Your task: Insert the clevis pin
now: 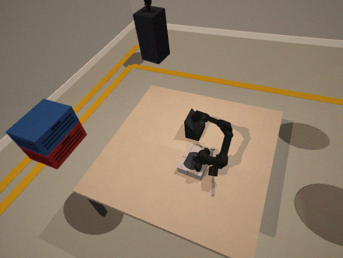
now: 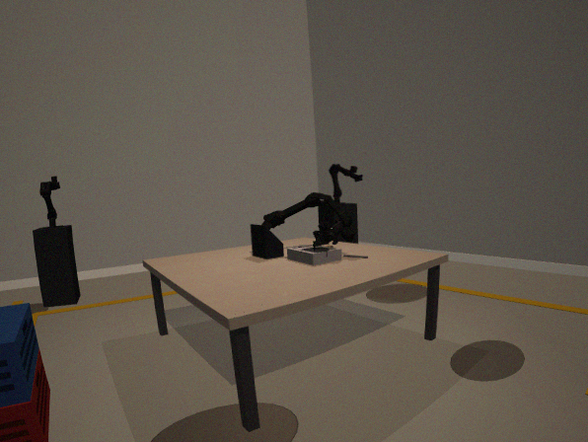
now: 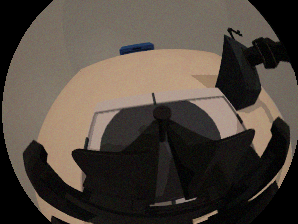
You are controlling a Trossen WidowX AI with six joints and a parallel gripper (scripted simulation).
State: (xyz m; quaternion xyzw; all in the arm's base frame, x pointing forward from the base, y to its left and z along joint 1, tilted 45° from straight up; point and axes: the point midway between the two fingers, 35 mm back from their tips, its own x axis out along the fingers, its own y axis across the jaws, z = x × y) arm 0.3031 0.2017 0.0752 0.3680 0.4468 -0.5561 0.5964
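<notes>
- Here the arm (image 1: 226, 145) (image 2: 296, 207) covers part of the tray (image 1: 188, 173) (image 2: 300, 256) (image 3: 197, 98) from above, and the pin's lower end is hidden!
- The disc's (image 1: 187, 163) (image 3: 122, 129) hole is out of sight too, somewhere behind pin and fingers.
- And the gripper (image 1: 196, 158) (image 2: 316, 245) (image 3: 161, 124) is nearly closed, gripping the pin (image 3: 162, 113) below its head, over the disc in the tray; whether it's through, I can't tell.

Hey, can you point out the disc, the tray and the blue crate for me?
Disc (image 1: 188, 161) (image 2: 309, 250) (image 3: 122, 131): all views, upper face.
Tray (image 1: 189, 173) (image 2: 300, 256) (image 3: 190, 96): top and exterior, side wall; wrist, rim.
Blue crate (image 1: 41, 120) (image 2: 11, 345) (image 3: 137, 49): all views, body.
</notes>
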